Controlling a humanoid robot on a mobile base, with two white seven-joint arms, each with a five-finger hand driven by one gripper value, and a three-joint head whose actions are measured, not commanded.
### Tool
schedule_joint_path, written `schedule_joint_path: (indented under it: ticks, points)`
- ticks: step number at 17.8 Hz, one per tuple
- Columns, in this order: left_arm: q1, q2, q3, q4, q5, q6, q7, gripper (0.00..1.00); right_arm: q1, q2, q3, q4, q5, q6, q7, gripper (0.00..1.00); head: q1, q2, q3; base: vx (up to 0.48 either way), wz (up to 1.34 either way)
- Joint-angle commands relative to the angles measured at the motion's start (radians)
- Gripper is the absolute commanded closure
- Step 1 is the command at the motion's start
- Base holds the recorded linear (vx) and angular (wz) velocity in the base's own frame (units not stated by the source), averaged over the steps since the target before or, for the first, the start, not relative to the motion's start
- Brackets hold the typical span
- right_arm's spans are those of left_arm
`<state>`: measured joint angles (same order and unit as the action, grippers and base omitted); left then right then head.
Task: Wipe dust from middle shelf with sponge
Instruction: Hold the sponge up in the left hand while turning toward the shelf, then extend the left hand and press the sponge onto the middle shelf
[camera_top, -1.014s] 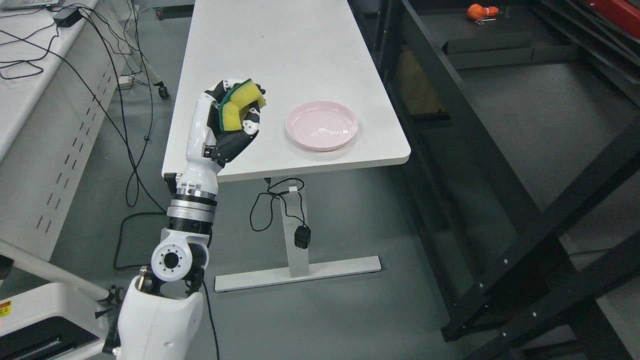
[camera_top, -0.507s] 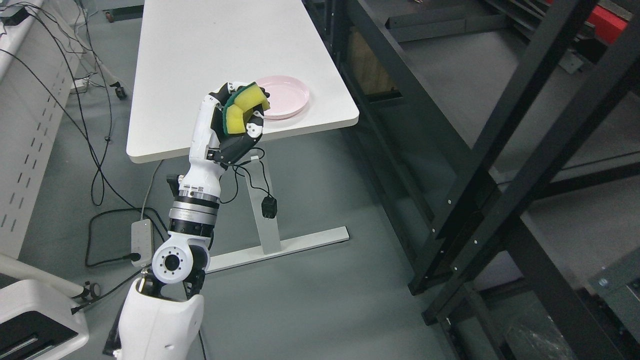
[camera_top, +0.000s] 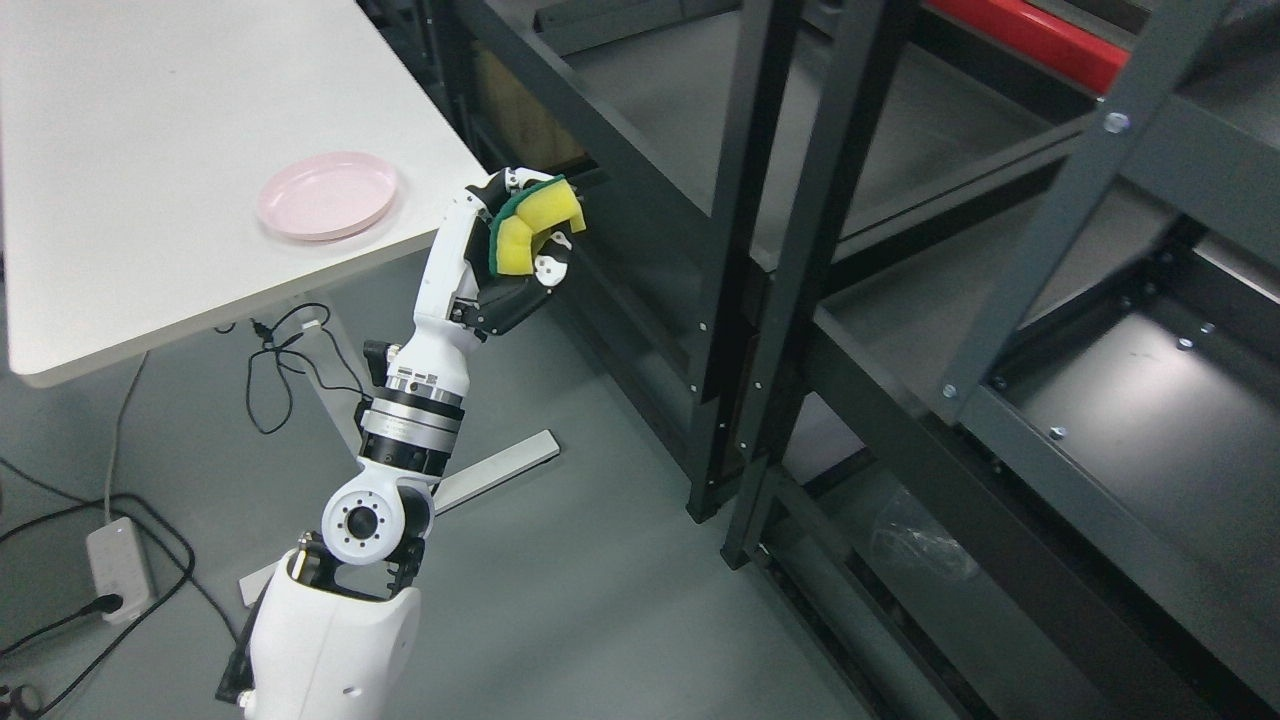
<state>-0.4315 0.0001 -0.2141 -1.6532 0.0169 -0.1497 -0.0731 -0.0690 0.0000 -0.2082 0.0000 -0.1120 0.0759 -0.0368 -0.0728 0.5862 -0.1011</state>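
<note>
My left hand (camera_top: 525, 240) is raised in front of me with its fingers curled on a yellow sponge with a green scouring side (camera_top: 532, 228). The sponge is bent in the grasp. The hand is held in the air left of the black metal shelving rack (camera_top: 800, 250), apart from it. A dark shelf surface (camera_top: 1150, 400) of the rack shows at the right. The right arm is out of view.
A white table (camera_top: 150, 140) stands at the upper left with a pink plate (camera_top: 327, 195) near its corner. Cables and a power strip (camera_top: 118, 566) lie on the grey floor at the lower left. The rack's uprights (camera_top: 735, 280) stand close on the right.
The camera has swung to the right: the table and plate have slid left and the rack now fills the right side. The left hand still holds the sponge the same way.
</note>
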Motion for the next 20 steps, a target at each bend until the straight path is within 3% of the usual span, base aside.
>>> schedule_joint_path:
  ticks: [1,7,11,17,20]
  points:
    - [-0.052,0.017,-0.154,0.0,-0.144,-0.046,-0.071,1.0,0.0,-0.017,0.001,-0.017,0.0,0.001,0.0,0.0,0.0,0.0,0.0,-0.097,-0.57]
    - [-0.188,0.017,-0.388,0.0,-0.392,-0.128,-0.181,1.0,0.0,-0.017,0.0,-0.017,0.0,0.001,0.0,0.0,0.0,0.0,0.0,-0.092,-0.54]
    - [-0.381,0.017,-0.52,0.007,-0.521,-0.154,-0.188,0.99,0.0,-0.017,0.0,-0.017,0.0,0.001,0.0,0.0,0.0,0.0,0.0,-0.086,-0.56]
    - [-0.572,0.017,-0.613,0.015,-0.629,-0.335,-0.317,0.99,0.0,-0.017,0.001,-0.017,0.0,0.001,0.0,0.0,0.0,0.0,0.0,-0.064,-0.51]
    - [-0.624,0.017,-0.563,0.029,-0.725,-0.381,-0.317,0.99,0.0,-0.017,0.001,-0.017,0.0,0.001,0.0,0.0,0.0,0.0,0.0,-0.028,-0.41]
